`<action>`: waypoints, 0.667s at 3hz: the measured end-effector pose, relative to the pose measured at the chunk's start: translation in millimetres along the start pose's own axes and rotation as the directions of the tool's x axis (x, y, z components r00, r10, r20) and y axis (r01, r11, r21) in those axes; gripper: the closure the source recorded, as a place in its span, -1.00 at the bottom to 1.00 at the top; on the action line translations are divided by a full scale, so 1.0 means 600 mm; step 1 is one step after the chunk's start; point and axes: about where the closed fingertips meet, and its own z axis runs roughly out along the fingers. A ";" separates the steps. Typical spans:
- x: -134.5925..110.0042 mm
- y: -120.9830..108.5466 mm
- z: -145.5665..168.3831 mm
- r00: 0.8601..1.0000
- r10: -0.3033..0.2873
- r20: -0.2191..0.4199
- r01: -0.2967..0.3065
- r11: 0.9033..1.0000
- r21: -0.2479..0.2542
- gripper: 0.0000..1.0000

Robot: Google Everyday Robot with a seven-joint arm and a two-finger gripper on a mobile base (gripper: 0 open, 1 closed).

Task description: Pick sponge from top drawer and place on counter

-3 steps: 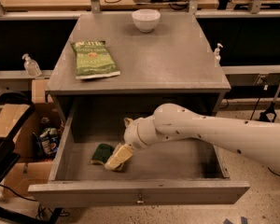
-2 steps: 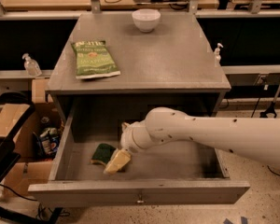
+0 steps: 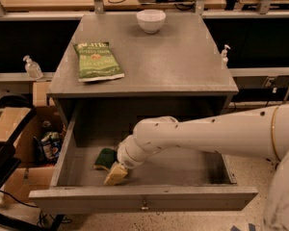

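The gripper [image 3: 116, 173] sits low in the open top drawer [image 3: 183, 197], just at 4 o'clock of the sponge [image 3: 105, 158] lying on the drawer floor; its hold cannot be told.

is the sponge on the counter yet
No, the sponge lies in the open top drawer, with the gripper beside it.

Non-task items, camera view

White bowl [image 3: 151, 19] upright at rear ctr of tabletop [image 3: 178, 64]; green chip bag [image 3: 97, 60] flat at front-left, well apart from bowl. Pump bottle [image 3: 32, 67] on ledge, view L; smaller pump bottle [image 3: 225, 54] beside tabletop's R edge. Cardboard box [image 3: 12, 124] on floor at L, w/ packaged items [image 3: 50, 146] near it. Hand [image 3: 115, 174] low ctr, well apart from all above.
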 end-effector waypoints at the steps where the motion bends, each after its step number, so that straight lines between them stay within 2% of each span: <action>1: 0.001 0.001 0.003 1.000 0.007 -0.011 -0.007 1.000 -0.002 -0.01; 2: -0.005 0.001 -0.006 1.000 0.007 -0.011 -0.007 1.000 -0.002 0.46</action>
